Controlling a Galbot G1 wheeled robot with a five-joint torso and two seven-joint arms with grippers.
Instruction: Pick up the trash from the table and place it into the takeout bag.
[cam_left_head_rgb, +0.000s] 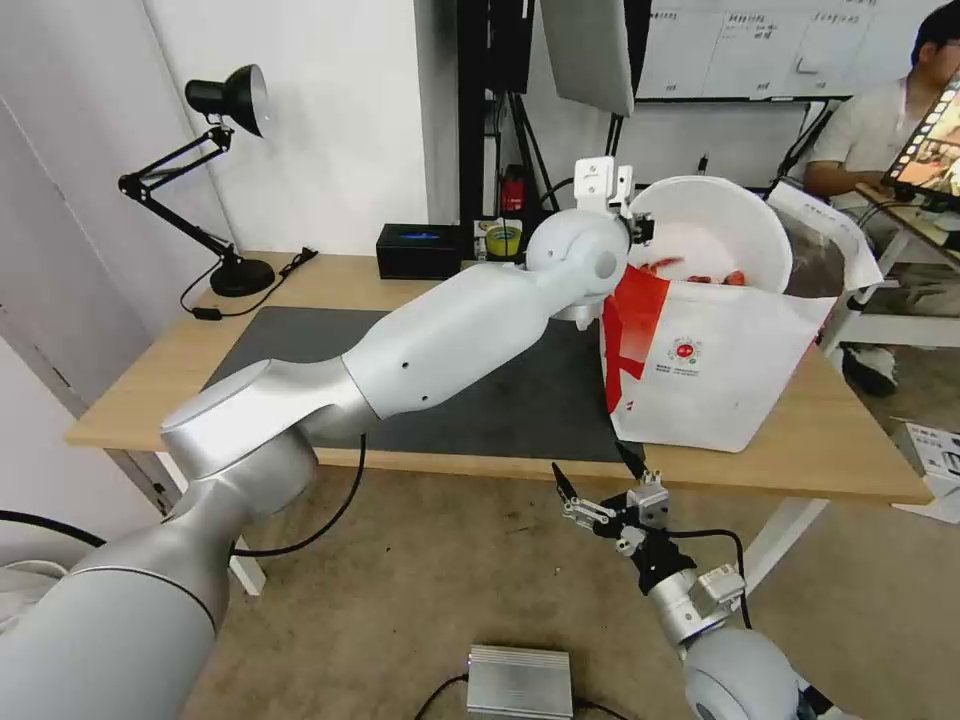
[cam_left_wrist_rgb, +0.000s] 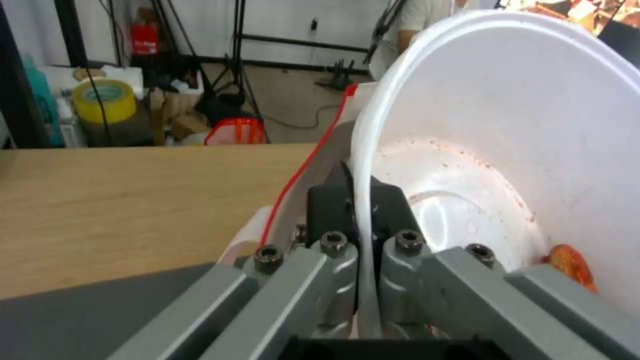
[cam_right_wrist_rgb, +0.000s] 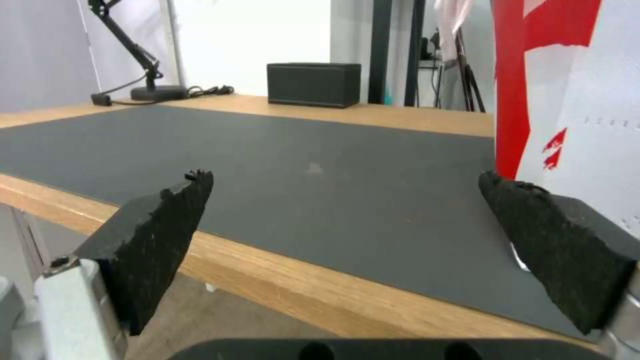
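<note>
Bowl (cam_left_head_rgb: 720, 225) tipped over the bag (cam_left_head_rgb: 715, 370); not yet dropped.
Left gripper (cam_left_wrist_rgb: 368, 250) pinches its rim; right gripper (cam_left_head_rgb: 598, 478) spread, idle; mat (cam_right_wrist_rgb: 280, 175) bare.

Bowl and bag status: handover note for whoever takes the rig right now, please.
Left tool: shut on the rim of the white bowl, which it holds tipped on its side over the open top of the takeout bag. A few red shells sit at the bowl's low edge, just above the bag.
Right tool: open, holding nothing, just above the table's front edge, near the bag's lower corner.
Bag stands upright at the right end of the dark mat.
Done: bowl lifted and brought to the bag.
Left: bowl not yet released into the bag. I see no other trash on the mat.
</note>
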